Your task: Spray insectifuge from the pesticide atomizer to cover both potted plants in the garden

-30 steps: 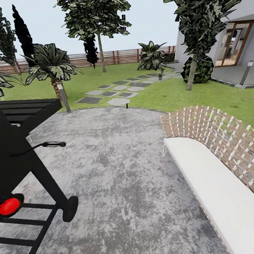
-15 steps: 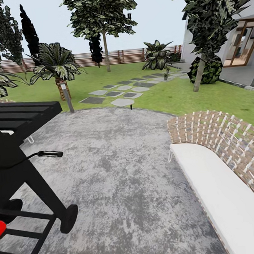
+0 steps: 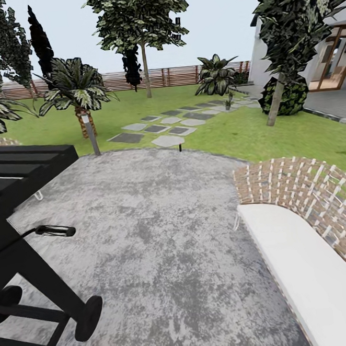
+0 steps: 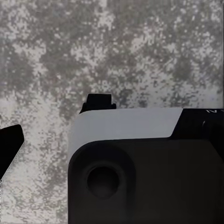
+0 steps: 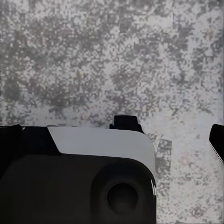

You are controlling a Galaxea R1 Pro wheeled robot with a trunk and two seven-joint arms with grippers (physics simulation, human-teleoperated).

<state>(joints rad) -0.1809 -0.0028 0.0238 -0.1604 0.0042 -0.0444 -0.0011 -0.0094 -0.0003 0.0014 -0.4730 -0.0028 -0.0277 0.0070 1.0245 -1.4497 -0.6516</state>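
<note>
The garden point(image 3: 136, 108) lies ahead past the paved patio: green lawn, grey and white stepping stones point(image 3: 161, 127), trees and a brown slatted fence point(image 3: 175, 76). The pesticide atomizer is out of view. A small plant point(image 3: 228, 101) stands by the far end of the stones, too small to tell whether it is one of the potted plants. Both wrist views look down at the speckled paving past my own body. My left gripper point(image 4: 109, 140) has a black fingertip point(image 4: 10, 148) at the picture's edge, and my right gripper point(image 5: 116, 140) has one too point(image 5: 218, 140). Both are open and hold nothing.
A black wheeled grill point(image 3: 25, 228) stands close on the left. A curved wicker sofa point(image 3: 311, 197) with a white seat point(image 3: 313, 281) lies to the right. A lamp post point(image 3: 91, 133) and a palm point(image 3: 74, 90) mark the lawn's edge. The house point(image 3: 331, 59) is at far right.
The whole view has shifted: the grill has slid left and lower, its red part has left the picture, and the sofa sits further right. The camera moved, not the things.
</note>
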